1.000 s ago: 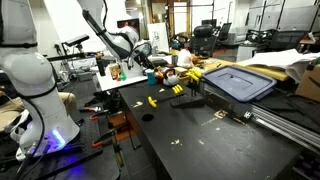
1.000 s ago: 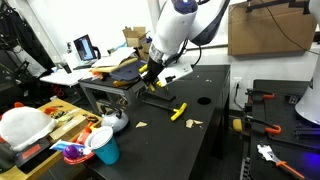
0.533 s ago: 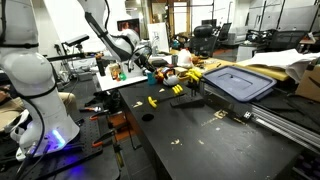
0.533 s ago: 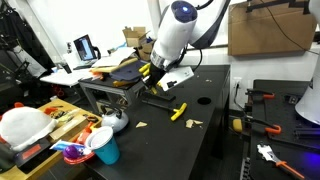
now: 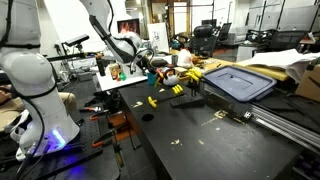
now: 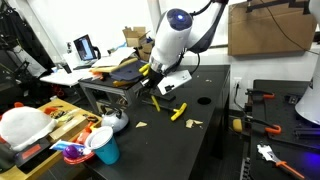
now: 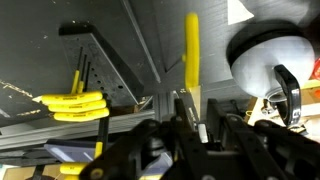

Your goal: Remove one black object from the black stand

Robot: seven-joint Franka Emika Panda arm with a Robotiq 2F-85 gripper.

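In the wrist view my gripper (image 7: 187,105) has its two fingers close on either side of a thin tool with a yellow handle (image 7: 191,50) that points away from the jaws. Left of it is the black stand (image 7: 100,55), with several more yellow-handled tools (image 7: 72,103) hanging on its side. In both exterior views the gripper (image 6: 152,78) (image 5: 150,68) hangs just above and beside the stand (image 6: 108,96) (image 5: 186,86), and a yellow handle (image 6: 155,101) dangles below the fingers. The tool's black part is hidden in the wrist view.
A loose yellow-handled tool (image 6: 178,111) (image 5: 152,101) lies on the dark table. A white kettle (image 7: 268,50) (image 6: 116,121) stands near the stand. A blue cup (image 6: 104,148), a red tray of clutter (image 6: 45,125) and a blue bin (image 5: 240,82) surround the work area.
The arm has moved down a little and stayed by the stand, carrying the yellow-handled tool. The fingers look barely looser than before.
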